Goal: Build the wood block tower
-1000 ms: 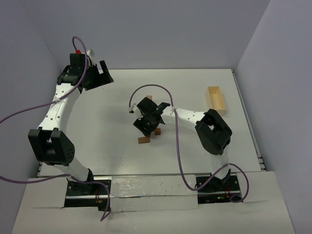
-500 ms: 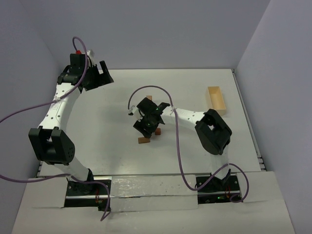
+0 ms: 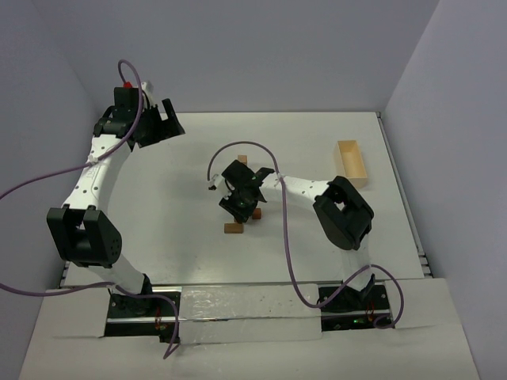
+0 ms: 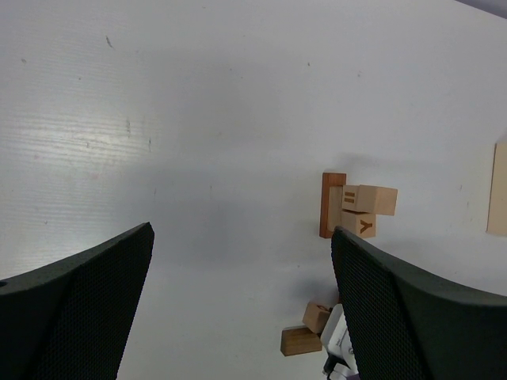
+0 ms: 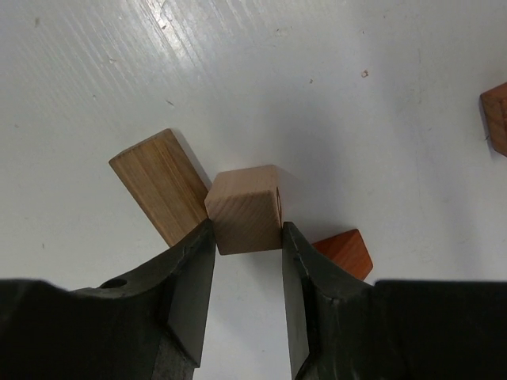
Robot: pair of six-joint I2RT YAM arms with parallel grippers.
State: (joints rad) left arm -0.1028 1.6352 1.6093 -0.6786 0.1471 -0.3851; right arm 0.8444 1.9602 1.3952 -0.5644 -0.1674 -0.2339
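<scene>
I read cube [image 5: 245, 210] pale tan, fine grain. Bar [image 5: 158, 186] light brown, streaked. Small block [image 5: 344, 252] orange-red. Table [image 5: 317, 79] white, faintly ribbed. My right gripper [image 5: 245, 237] black. Lettered block [image 4: 360, 225] pale, brown Y. Tray [image 3: 352, 162] pale tan.

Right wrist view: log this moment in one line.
right fingers: shut on light cube | left fingers: open, empty | tan bar: beside cube

Pale wooden cube [image 5: 245, 210] looks matt with fine grain, the tan wooden bar [image 5: 158, 186] is streakier. White table top [image 5: 333, 87] has faint ridges and a soft sheen. Fingers [image 5: 188, 293] on the right gripper [image 5: 247, 236] look like smooth matt black plastic.
</scene>
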